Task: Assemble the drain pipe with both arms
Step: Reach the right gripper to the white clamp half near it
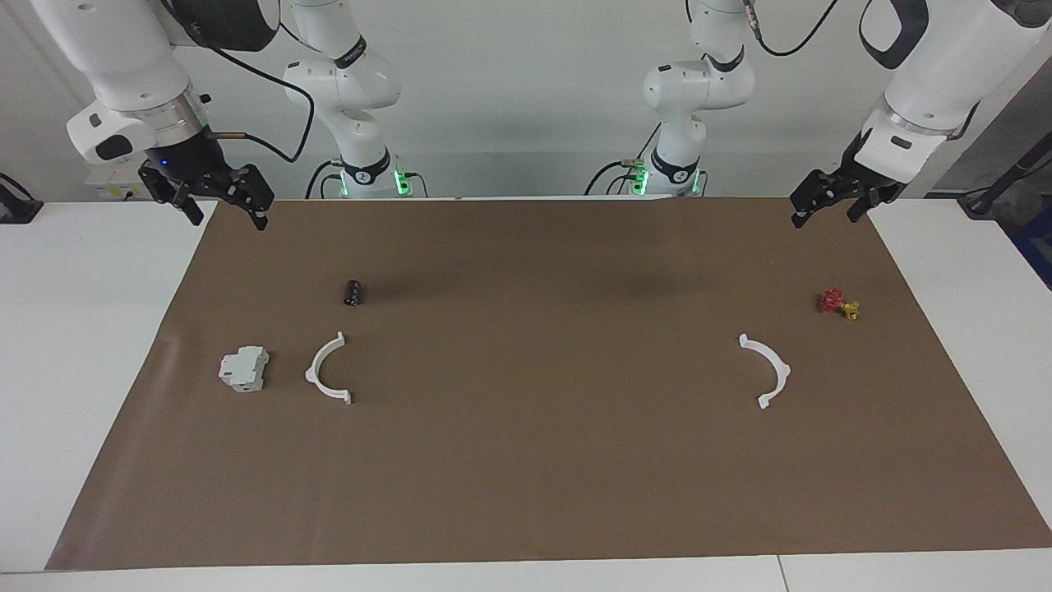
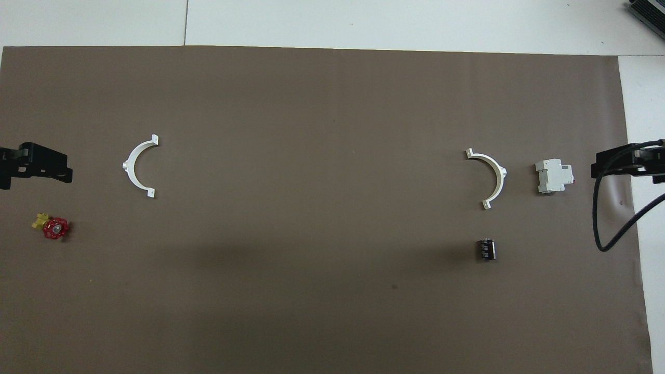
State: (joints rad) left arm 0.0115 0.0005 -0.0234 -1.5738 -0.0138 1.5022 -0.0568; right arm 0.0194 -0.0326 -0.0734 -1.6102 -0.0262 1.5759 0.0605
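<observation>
Two white half-rings make up the drain pipe, and they lie flat on the brown mat of the desk (image 1: 509,580), well apart: one half-ring (image 1: 330,369) toward the right arm's end, just beside a grey-white block (image 1: 244,368), the other half-ring (image 1: 766,371) toward the left arm's end, with a small red and yellow valve (image 1: 838,303) nearer to the robots than it. A small black cylinder (image 1: 354,292) lies nearer to the robots than the first half-ring. Neither piece is touched yet. The right gripper (image 1: 220,200) hangs over the mat's edge at its own end with its jaws spread wide and nothing between them; the left gripper (image 1: 832,202) hangs over the mat near the edge at its end, likewise wide open and empty. Several things could go wrong from here, as I judge it. Each half-ring is thin and lies flat, so fingertips coming down may press it against the mat and skid it aside, or pinch only a tab and let the arc swing in the grip. The block sits so close to its half-ring that a wide approach could bump it and shove the ring along. Both open sides face the middle of the desk, which helps, yet if one piece twists while carried, the end tabs will not line up and the two halves may jam or slide over each other instead of closing into one ring.
</observation>
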